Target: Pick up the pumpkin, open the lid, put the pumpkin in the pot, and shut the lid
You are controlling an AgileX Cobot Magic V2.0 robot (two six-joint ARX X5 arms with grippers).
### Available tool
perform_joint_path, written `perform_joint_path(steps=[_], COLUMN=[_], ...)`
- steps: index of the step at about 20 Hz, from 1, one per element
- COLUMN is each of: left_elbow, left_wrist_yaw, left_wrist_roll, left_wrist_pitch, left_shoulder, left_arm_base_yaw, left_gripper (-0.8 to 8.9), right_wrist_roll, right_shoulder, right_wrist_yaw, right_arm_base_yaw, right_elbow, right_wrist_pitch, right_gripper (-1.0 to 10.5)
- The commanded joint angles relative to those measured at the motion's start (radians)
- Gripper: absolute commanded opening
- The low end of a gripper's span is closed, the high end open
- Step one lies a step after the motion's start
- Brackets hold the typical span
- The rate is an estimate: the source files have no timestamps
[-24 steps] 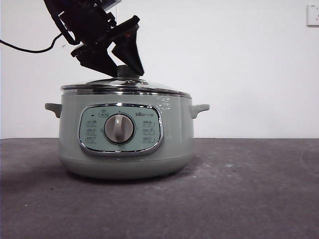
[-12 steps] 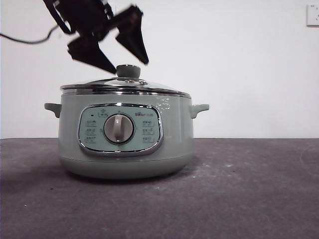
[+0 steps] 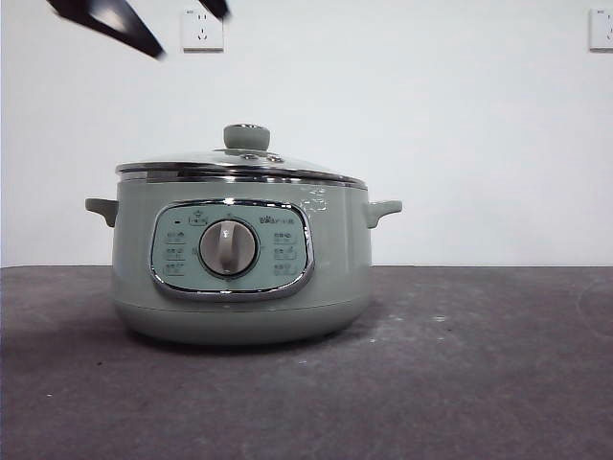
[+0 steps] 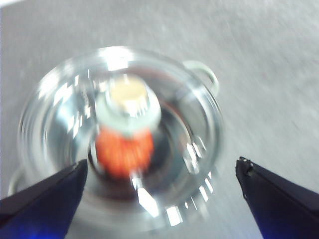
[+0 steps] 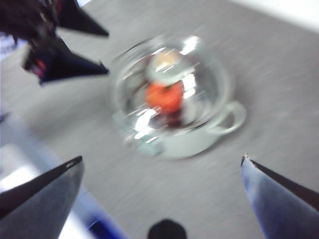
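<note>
The pale green pot (image 3: 239,278) stands on the dark table with the glass lid (image 3: 287,169) seated on its rim. Through the glass, the wrist views show the orange pumpkin (image 4: 122,152) (image 5: 164,97) lying inside the pot, under the lid's knob (image 4: 128,104). My left gripper (image 4: 162,165) hangs open high above the lid, with nothing between its jaws. Only its black tips (image 3: 190,34) show at the front view's top left. My right gripper (image 5: 162,159) is open and empty too, well above and off to one side of the pot. Both wrist views are blurred.
The pot has a stubby handle (image 3: 383,209) on each side and a grey dial (image 3: 228,247) facing the front camera. A white wall with two sockets (image 3: 202,29) (image 3: 601,29) stands behind. Dark grey table (image 3: 460,364) stretches to the pot's right.
The left gripper, down around the lid's knob a second ago, has opened, let go and risen up and to the left. Lid and pot stay in place.
</note>
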Motion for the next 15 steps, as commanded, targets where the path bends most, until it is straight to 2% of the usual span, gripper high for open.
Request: perform_joint_path(steps=[1,3,4,6,7,9,15], left_elbow=[-0.001,-0.001,-0.001,-0.001,-0.001,-0.001,-0.001], left_wrist_yaw=[0.005,0.012,0.034,0.090,0.110,0.131,0.129], left_wrist_roll=[0.007,0.007,0.007,0.007,0.008,0.008,0.007], left_wrist_pitch=[-0.104,-0.183,-0.217,-0.270,-0.288,-0.310,-0.324], left_shoulder=[-0.079,-0.143,-0.169,-0.207,-0.220,-0.231,-0.230], left_arm_base_yaw=[0.000,0.000,0.000,0.000,0.000,-0.001,0.000], left_gripper=[4.99,4.90,4.12,1.24,-0.04,-0.08,-0.03], right_wrist_roll=[0.010,0.010,0.009,0.009,0.009,-0.008,0.009], right_shoulder=[0.000,0.000,0.000,0.000,0.000,0.000,-0.001], right_wrist_yaw=[-0.085,-0.108,-0.118,-0.117,-0.118,-0.118,-0.116], right_arm_base_yaw=[0.001,0.001,0.002,0.001,0.001,0.001,0.001], right_elbow=[0.000,0.000,0.000,0.000,0.000,0.000,0.000], right_wrist_pitch=[-0.033,-0.059,-0.074,-0.109,-0.122,-0.139,-0.133], right_gripper=[5.9,5.3,5.3,4.9,3.5,-0.3,0.0])
